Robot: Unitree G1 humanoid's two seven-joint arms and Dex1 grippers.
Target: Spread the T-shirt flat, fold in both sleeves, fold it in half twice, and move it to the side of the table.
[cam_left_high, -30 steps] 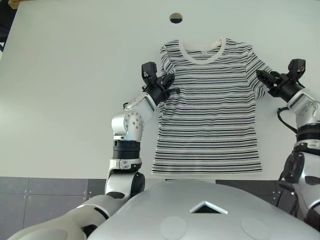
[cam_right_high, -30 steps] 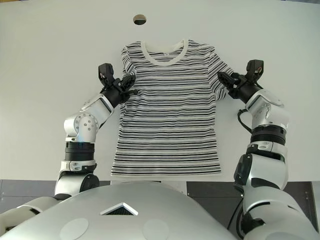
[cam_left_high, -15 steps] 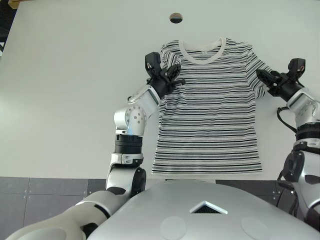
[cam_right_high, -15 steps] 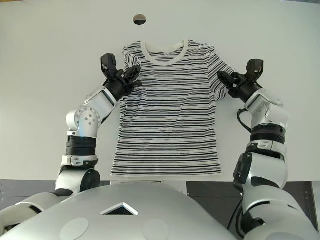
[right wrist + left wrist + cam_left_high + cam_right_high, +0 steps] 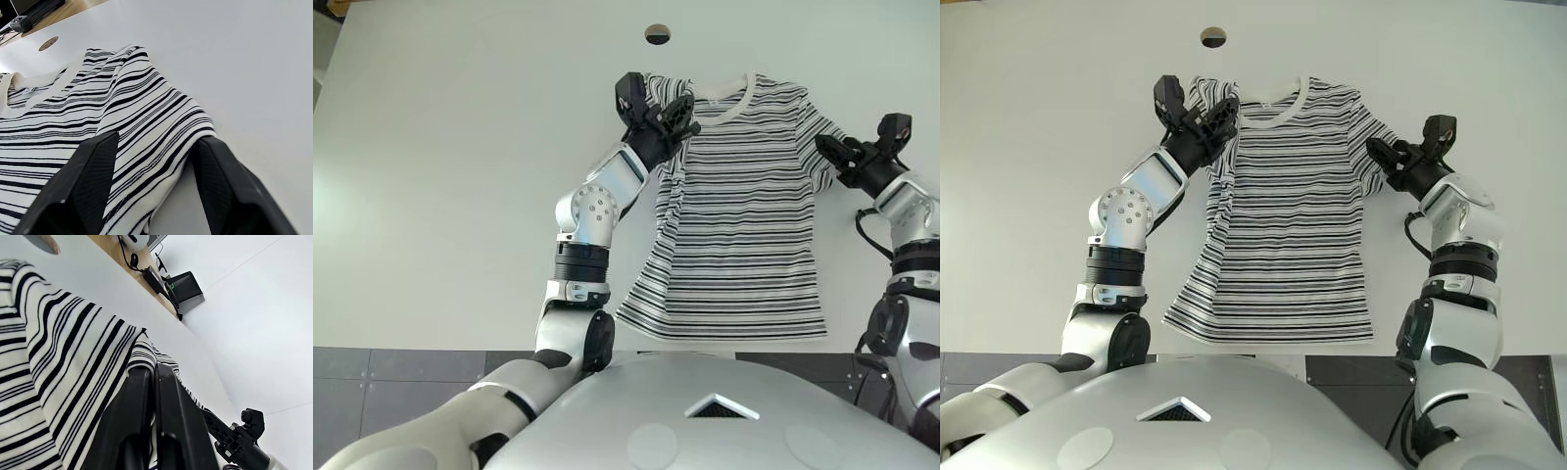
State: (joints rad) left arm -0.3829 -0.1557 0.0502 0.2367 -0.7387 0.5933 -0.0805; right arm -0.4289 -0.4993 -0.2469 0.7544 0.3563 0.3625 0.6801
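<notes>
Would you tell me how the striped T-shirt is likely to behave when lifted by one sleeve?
Probably floppy: where the left hand pinches the sleeve, the T-shirt bunches into folds down that side instead of rising as a sheet. It looks thin and light, so the rest would likely drag across the table.

Setting: lab or office | Evidence: white table [image 5: 460,147] with cable hole [image 5: 657,34]; wooden desk [image 5: 110,246] bearing black screen [image 5: 186,284]; bare white wall [image 5: 254,308]
</notes>
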